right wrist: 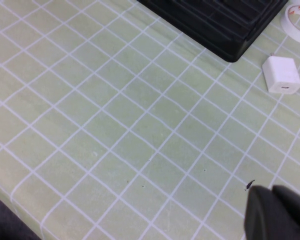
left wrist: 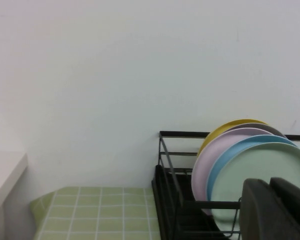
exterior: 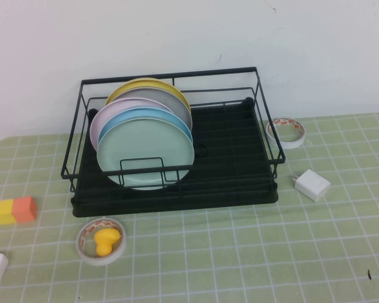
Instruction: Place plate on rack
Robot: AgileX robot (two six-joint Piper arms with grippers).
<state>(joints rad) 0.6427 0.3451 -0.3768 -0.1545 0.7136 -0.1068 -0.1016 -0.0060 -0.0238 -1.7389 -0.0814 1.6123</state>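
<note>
Both my grippers — left gripper (left wrist: 277, 210), right gripper (right wrist: 280, 212) — hold nothing; fingers fully shut; plate (exterior: 145, 153) already stands in rack (exterior: 240, 148) — withdraw gently

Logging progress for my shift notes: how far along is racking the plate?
Done: the mint-green plate stands upright at the front of the black wire rack. In hand: nothing; left claw sits beside the rack, right claw over bare table. Left: nothing visible.
</note>
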